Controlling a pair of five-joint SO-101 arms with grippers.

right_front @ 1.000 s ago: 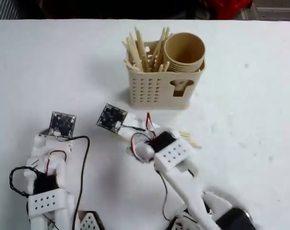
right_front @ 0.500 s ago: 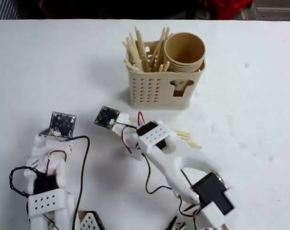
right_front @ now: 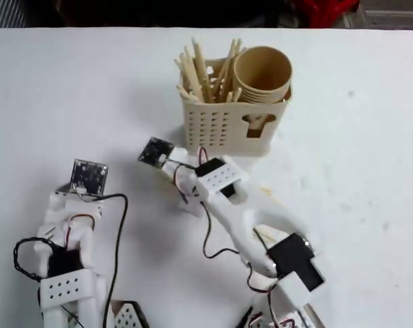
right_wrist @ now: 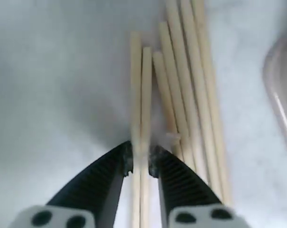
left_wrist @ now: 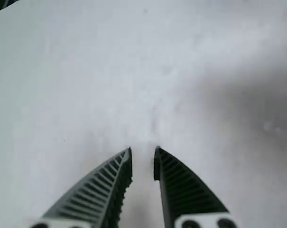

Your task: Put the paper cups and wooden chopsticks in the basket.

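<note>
Over the last second the right arm (right_front: 223, 181) has swung forward and stretched out low across the bench (right_front: 90, 89). Its wrist now sits just in front of the basket (right_front: 226, 130), where before it hung further back. The arm now covers most of the chopsticks that lay in plain sight beside it a second ago.

The wrist camera shows them from close up. The chopsticks (right_wrist: 190, 85) lie side by side on the bench, roughly parallel. The right claw (right_wrist: 141, 159) is down among them, its jaws pinched onto two sticks (right_wrist: 139, 95) at the edge of the bunch, and the others lie free alongside. I judge the reach finished and the grasp made or very nearly so. The lift toward the basket would come next, and the neighbouring sticks are close enough to get dragged along.

The left arm (right_front: 69, 232) has not moved. The left claw (left_wrist: 143, 151) points at bare bench with its jaws a little apart and nothing between them.

The basket stands upright near the middle of the bench. A stack of cups (right_front: 262, 68) sits in one side and a bundle of stowed sticks (right_front: 199, 68) stands in the other. So the cups look done, and this bunch seems to be what remains.

I can make out no readable writing, label or brand on the basket, the cups or the arms.
</note>
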